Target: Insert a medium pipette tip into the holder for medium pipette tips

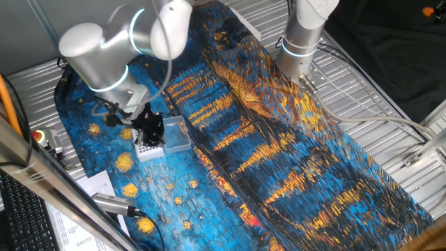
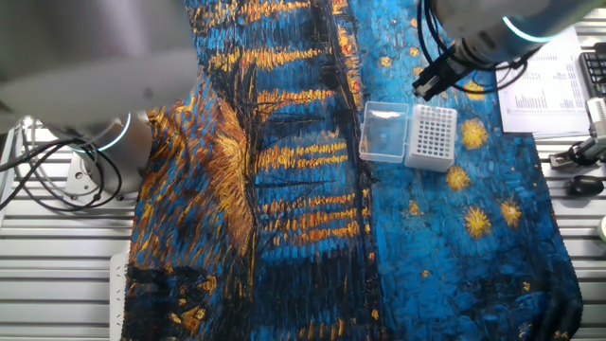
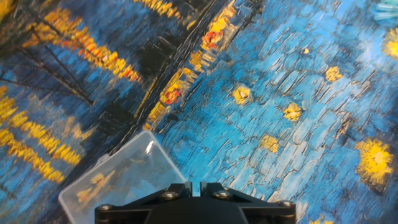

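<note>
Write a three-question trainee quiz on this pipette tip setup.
1. True or false: the clear plastic box sits right beside the holder for medium pipette tips.
2. Which item has a top gridded with small dark holes?
3. In the hand view, the gripper jaws look: A) almost together, B) wide apart.

Key: 1 true; 2 the holder; 3 A, only a narrow gap shows, though whether a tip is pinched cannot be told.

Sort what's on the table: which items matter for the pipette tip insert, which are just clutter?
Job:
- holder for medium pipette tips, white block with hole grid
- gripper, above the holder; whether it carries a tip can't be seen
- clear plastic box, beside the holder, possibly the tip supply

Lying about:
- printed papers
- painted cloth
</note>
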